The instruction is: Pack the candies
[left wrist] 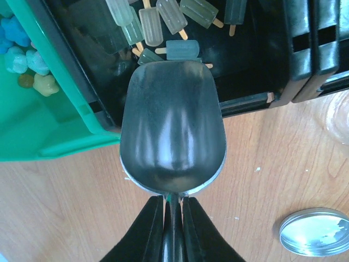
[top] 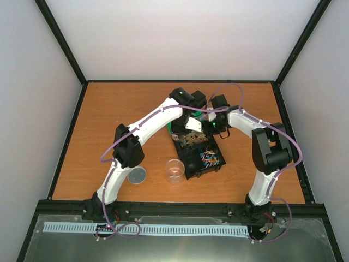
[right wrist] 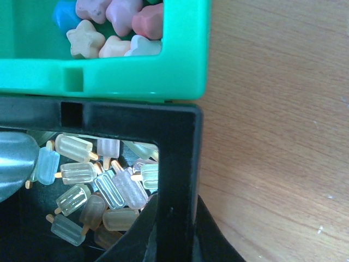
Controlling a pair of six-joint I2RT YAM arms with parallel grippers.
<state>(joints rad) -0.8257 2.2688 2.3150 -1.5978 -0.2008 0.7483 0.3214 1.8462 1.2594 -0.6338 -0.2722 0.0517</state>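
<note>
**Left arm (top: 147, 126) and right arm (top: 266, 147) reached forward and bent inward, meeting over the far end of the black tray (right wrist: 180, 164).**
The left gripper (left wrist: 173, 203) pinched the handle of an empty metal scoop (left wrist: 172, 125), whose bowl hung over the tray's edge. The right gripper (right wrist: 175, 206) clamped the tray's corner wall. The candies (right wrist: 114, 24) lay in the green bin (right wrist: 109, 76), which butted against the tray's far side.

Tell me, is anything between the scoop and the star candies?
Yes. The scoop in the left gripper reaches over the black bin; the green bin's wall stands between it and the candies.
</note>
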